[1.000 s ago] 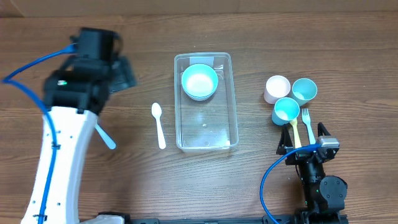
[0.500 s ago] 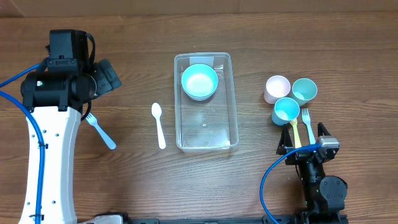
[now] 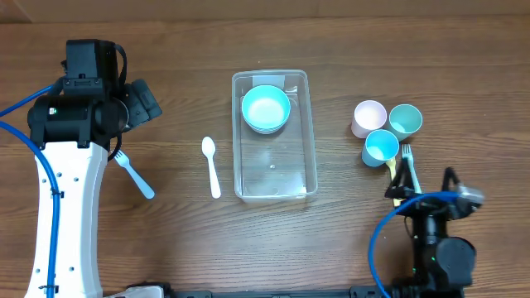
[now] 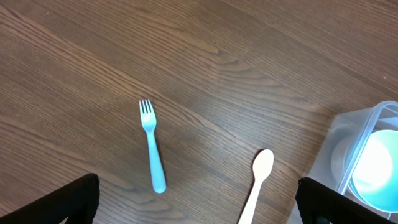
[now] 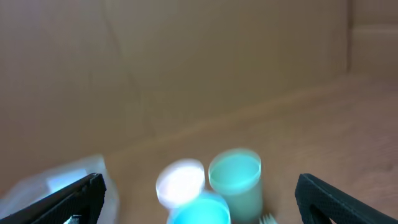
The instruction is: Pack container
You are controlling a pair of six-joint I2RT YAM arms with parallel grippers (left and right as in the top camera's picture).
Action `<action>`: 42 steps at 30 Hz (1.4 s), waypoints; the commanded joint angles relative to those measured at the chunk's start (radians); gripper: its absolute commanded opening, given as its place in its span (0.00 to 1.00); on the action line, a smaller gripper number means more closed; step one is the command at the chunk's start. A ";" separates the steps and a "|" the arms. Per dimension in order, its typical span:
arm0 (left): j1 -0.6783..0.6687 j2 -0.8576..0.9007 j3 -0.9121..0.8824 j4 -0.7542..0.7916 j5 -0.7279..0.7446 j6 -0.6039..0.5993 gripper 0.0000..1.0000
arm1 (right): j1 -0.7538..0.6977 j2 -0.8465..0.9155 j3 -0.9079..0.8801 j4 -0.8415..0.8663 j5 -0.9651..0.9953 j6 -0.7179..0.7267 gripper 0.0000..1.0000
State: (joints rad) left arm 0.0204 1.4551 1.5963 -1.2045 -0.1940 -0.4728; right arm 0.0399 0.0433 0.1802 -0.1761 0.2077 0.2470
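Observation:
The clear container (image 3: 277, 172) stands mid-table with a light blue bowl (image 3: 265, 108) in its far end; its corner shows in the left wrist view (image 4: 357, 134). A white spoon (image 3: 211, 165) lies left of it, and a blue fork (image 3: 132, 172) lies further left. My left gripper (image 3: 143, 101) is open and empty, above the table far left of the container; its wrist view (image 4: 196, 200) shows the fork (image 4: 151, 155) and spoon (image 4: 258, 180) below. My right gripper (image 3: 422, 187) is open and empty near the cups.
A pink cup (image 3: 369, 118), a green cup (image 3: 406, 120) and a blue cup (image 3: 381, 146) stand at the right. A yellow utensil (image 3: 392, 174) and a pale blue fork (image 3: 409, 163) lie just in front of them. The right wrist view is blurred.
My left arm swung left, uncovering the blue fork, then stayed still. My right arm has just shifted to the right and turned.

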 commanded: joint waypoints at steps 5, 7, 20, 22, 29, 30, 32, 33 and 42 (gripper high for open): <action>0.005 -0.010 0.010 0.001 0.011 -0.018 1.00 | -0.003 0.337 0.476 -0.347 -0.008 0.068 1.00; 0.005 -0.010 0.010 0.001 0.011 -0.018 1.00 | -0.003 0.496 0.644 -0.551 -0.092 0.069 1.00; 0.005 -0.010 0.010 0.001 0.011 -0.018 1.00 | -0.003 1.064 0.834 -0.892 -0.165 0.061 1.00; 0.005 -0.010 0.010 0.001 0.011 -0.018 1.00 | -0.003 1.158 0.834 -0.848 -0.165 0.061 1.00; 0.005 -0.010 0.010 0.001 0.011 -0.018 1.00 | -0.003 1.419 0.834 -0.656 -0.157 0.061 0.84; 0.005 -0.010 0.010 0.001 0.011 -0.018 1.00 | -0.003 1.435 0.834 -0.641 -0.157 0.061 0.84; 0.005 -0.010 0.010 0.001 0.011 -0.018 1.00 | -0.003 1.463 0.834 -0.621 -0.152 0.061 0.83; 0.005 -0.010 0.010 0.001 0.011 -0.018 1.00 | -0.003 1.477 0.834 -0.602 -0.139 0.062 0.82; 0.005 -0.010 0.010 0.001 0.011 -0.018 1.00 | -0.003 1.481 0.834 -0.589 -0.139 0.061 0.80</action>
State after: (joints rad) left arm 0.0204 1.4551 1.5963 -1.2049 -0.1902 -0.4728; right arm 0.0399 1.5223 0.9951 -0.7635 0.0582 0.3099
